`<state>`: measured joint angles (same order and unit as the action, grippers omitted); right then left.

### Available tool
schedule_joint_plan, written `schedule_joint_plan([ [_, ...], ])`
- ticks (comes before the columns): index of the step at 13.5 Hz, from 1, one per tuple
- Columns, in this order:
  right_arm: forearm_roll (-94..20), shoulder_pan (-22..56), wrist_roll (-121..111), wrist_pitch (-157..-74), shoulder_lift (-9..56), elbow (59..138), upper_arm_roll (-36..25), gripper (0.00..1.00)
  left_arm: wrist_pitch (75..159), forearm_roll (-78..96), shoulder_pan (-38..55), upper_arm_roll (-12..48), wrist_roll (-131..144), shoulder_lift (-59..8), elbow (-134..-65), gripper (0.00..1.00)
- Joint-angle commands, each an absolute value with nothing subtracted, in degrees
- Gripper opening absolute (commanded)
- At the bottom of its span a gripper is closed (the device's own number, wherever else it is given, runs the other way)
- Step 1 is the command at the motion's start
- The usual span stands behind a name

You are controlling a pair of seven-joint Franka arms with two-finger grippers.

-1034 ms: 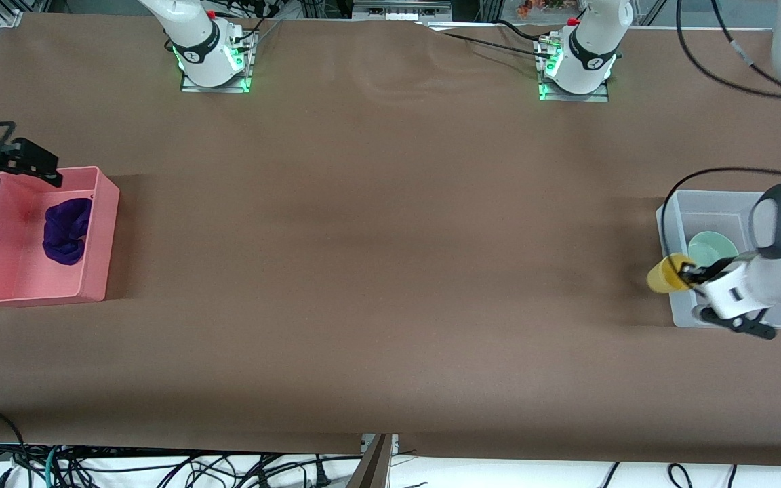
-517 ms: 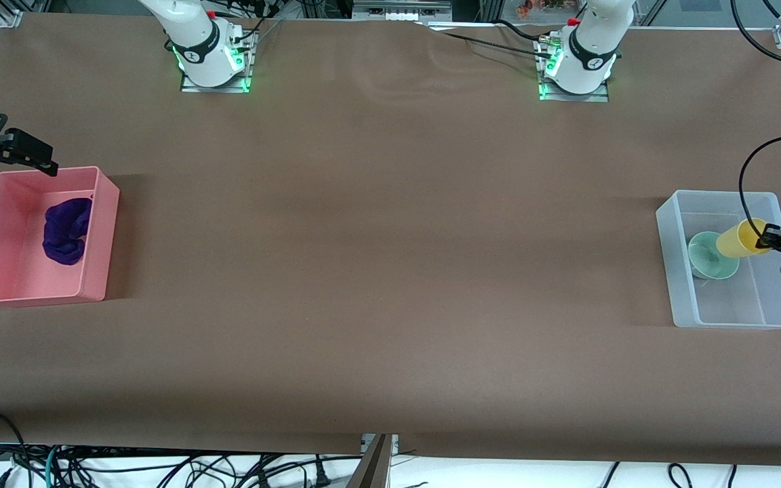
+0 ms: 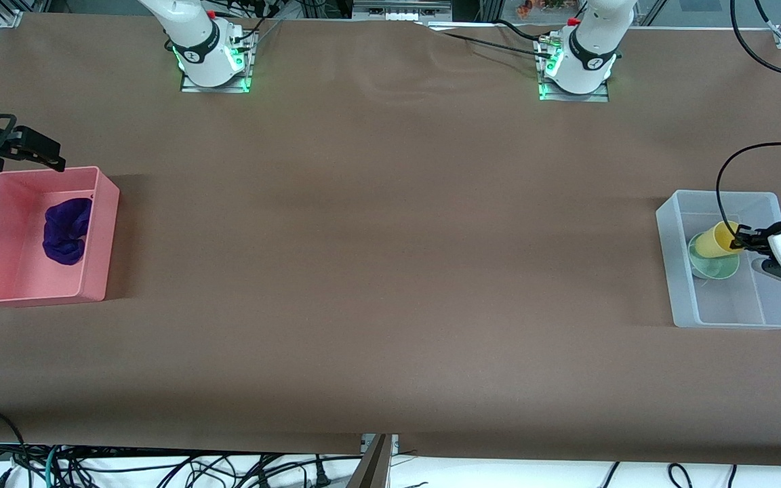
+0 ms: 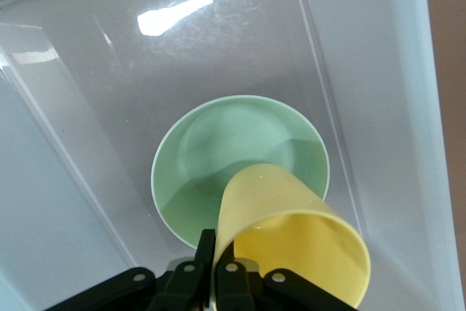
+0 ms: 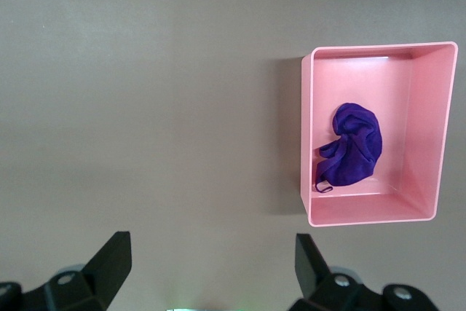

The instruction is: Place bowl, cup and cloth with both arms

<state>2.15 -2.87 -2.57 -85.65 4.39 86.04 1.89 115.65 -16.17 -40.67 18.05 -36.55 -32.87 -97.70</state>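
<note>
High front camera faces the bases; wrist cameras look down, sharing its bins (image 3: pixel 668 224).

**Two white arms, black fittings**

Both arms wear glossy white shells with black joint rings. Each base sits on a metal plate, lit green at its edge, with a small red cap and black cables near it. A black cable loops to the left gripper (image 3: pixel 740 238), which has a white body and black fingers (image 4: pixel 218 282). The right gripper (image 3: pixel 51 163) is black; its fingers (image 5: pixel 109 264) are broad, angular, with round screws showing.
</note>
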Motion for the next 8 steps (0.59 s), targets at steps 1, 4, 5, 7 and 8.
schedule_joint_plan([
  [1,2.20,-2.81,-2.11,-84.81,4.83,84.20,2.11,0.99,116.37,-17.93,-40.96,18.63,-36.83,-33.13,-97.91,1.00],
  [4,2.20,-2.72,-2.29,-84.81,4.92,84.20,2.11,0.99,113.31,-17.41,-40.26,19.77,-36.30,-30.34,-96.60,1.00],
  [5,2.20,-2.72,-2.20,-84.81,4.92,84.20,2.11,0.99,110.07,-17.05,-40.25,21.34,-35.86,-28.58,-95.72,1.00],
  [7,2.20,-2.55,-2.02,-84.81,4.92,84.20,2.28,0.99,103.74,-16.88,-40.25,25.47,-35.34,-25.41,-92.57,1.00],
  [8,2.20,-2.46,-2.11,-84.81,4.92,84.20,2.29,0.99,100.75,-16.88,-40.34,27.92,-33.50,-24.01,-90.90,1.00],
])
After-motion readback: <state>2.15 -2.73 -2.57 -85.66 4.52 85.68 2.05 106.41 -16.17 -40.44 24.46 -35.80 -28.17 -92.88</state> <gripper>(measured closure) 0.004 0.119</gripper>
